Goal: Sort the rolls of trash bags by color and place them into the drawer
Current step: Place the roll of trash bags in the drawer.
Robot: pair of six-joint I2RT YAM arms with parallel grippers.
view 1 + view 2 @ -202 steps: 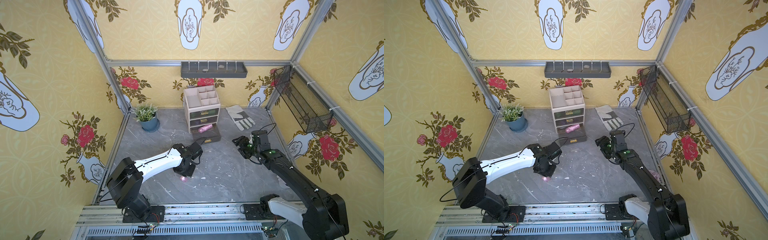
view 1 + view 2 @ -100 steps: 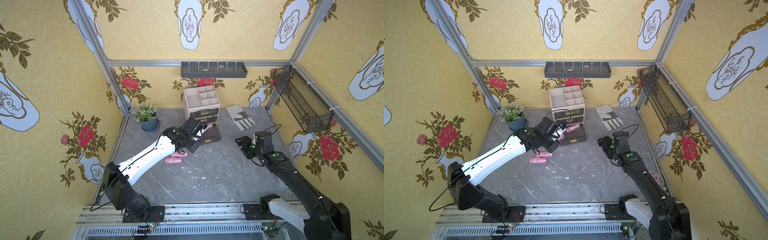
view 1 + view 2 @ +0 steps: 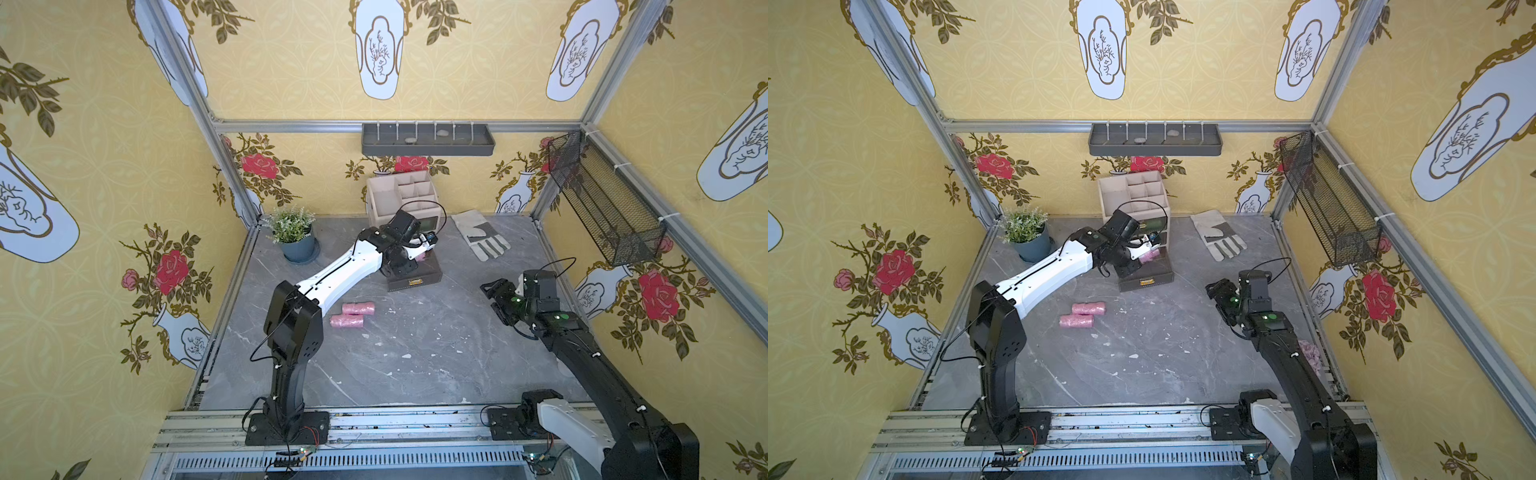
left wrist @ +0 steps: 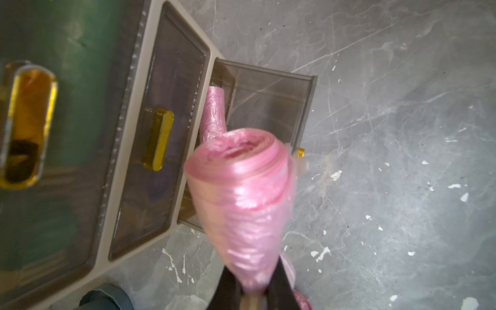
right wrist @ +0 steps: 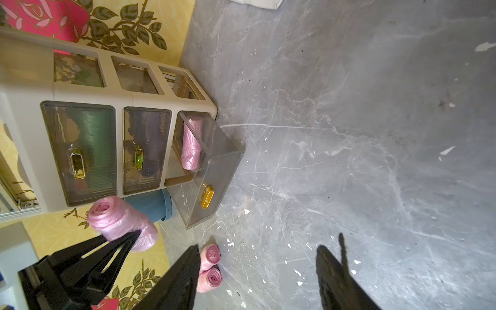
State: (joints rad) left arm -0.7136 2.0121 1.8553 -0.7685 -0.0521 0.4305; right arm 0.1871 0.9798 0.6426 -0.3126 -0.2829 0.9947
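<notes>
The pink roll (image 4: 241,204) pinched between the black fingers (image 4: 279,281) is shiny, crinkly plastic film. Just past them, the open drawer (image 4: 268,107) is smooth, smoky see-through plastic with a shiny gold handle (image 5: 207,198). The floor (image 4: 402,134) under them looks like dull grey stone with white chips.

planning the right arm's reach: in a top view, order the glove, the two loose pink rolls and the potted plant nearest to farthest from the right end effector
From the right end effector:
1. glove, just beyond it, toward the back
2. loose pink rolls, left of centre, side by side
3. potted plant, back left corner
</notes>
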